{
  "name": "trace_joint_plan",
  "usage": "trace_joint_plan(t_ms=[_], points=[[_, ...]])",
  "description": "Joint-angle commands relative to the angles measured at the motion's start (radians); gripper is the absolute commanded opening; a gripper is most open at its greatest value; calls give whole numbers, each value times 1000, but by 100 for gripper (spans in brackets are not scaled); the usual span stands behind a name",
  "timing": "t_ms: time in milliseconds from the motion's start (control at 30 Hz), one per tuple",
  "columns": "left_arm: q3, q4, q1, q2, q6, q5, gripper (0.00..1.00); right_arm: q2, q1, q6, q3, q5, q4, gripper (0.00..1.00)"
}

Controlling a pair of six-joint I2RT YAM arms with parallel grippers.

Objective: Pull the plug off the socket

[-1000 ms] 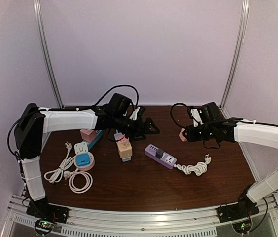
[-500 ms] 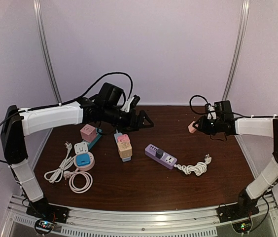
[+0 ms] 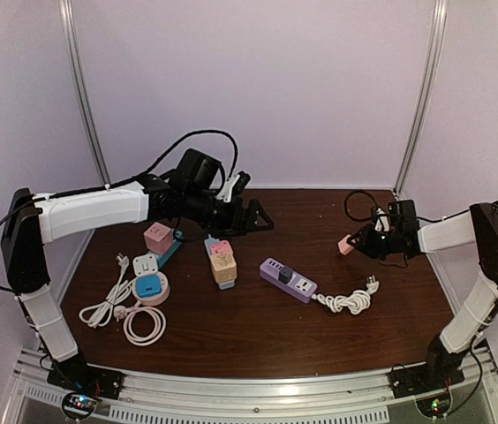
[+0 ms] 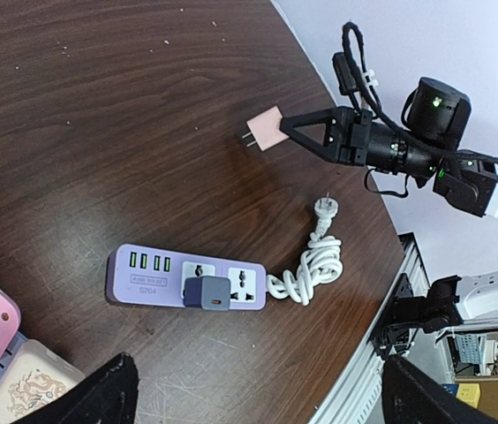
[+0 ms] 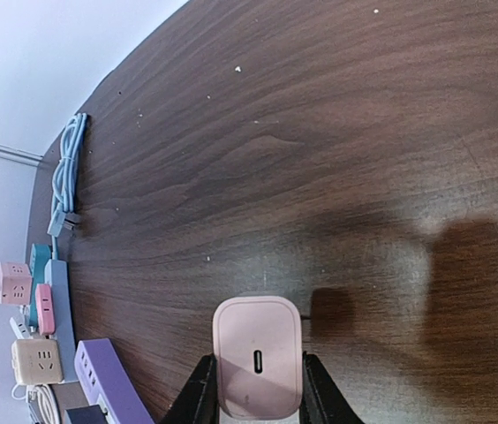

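Note:
My right gripper (image 3: 352,244) is shut on a pink plug (image 3: 344,245), holding it in the air over the right side of the table. In the right wrist view the pink plug (image 5: 257,349) sits squeezed between both fingers, its prongs pointing away from me. A purple socket strip (image 3: 288,279) lies mid-table with a grey plug (image 4: 207,293) in one outlet and a coiled white cord (image 4: 313,265). My left gripper (image 3: 260,219) hovers wide open behind the strip, with nothing between its fingers (image 4: 108,393).
A tan cube socket (image 3: 223,265) on a blue strip, a pink cube socket (image 3: 157,238), a blue round socket (image 3: 150,287) and loose white cables (image 3: 112,305) lie on the left. The table's right edge and metal frame (image 4: 408,305) are close to the cord.
The right arm has drawn back to the right with the pink plug still in its grip, then dropped slightly. The left arm rose and pulled back, staying open.

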Motion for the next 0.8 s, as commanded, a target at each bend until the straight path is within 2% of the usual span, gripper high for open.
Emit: trace_joint_plan(t_ms=[0,133,367,600,767], points=[[-2,25,-4,-20,14,-9,98,19,-31,9,-28,-42,64,20],[-7,32,-4,-17,9,-7,98,31,-51,1,-36,-55,54,24],[-5,32,-4,-9,2,-9,98,42,-76,-20,-26,-33,-26,48],[-8,41,-4,-4,-8,-14,98,-10,-75,-62,14,86,-171,77],[-12,42,-4,2,-9,-26,98,-96,-41,-117,61,210,-311,86]])
